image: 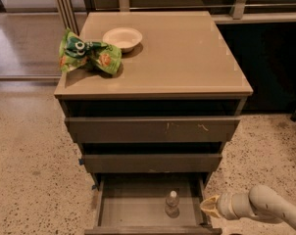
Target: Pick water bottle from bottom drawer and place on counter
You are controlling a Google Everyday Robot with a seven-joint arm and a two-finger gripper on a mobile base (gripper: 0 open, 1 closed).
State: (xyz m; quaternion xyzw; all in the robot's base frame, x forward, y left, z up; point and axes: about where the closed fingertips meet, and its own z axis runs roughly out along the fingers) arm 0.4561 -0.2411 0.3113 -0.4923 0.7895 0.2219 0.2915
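The gripper (210, 207), which I was steering from a remote station, hovered just outside the side wall of the open bottom drawer (133, 207), its tip pointing into the tray. I could not tell how wide it was set, and it held nothing. The water bottle (172, 203) stood upright straight ahead of the tip, near it but apart, across that wall, with its long axis vertical and its white cap up. In my judgement, the next reach meant clearing the wall and meeting the bottle side-on. The counter (187, 58) lay well above the gripper, with a white bowl (122, 37) and a green snack bag (86, 57) at its far corner.
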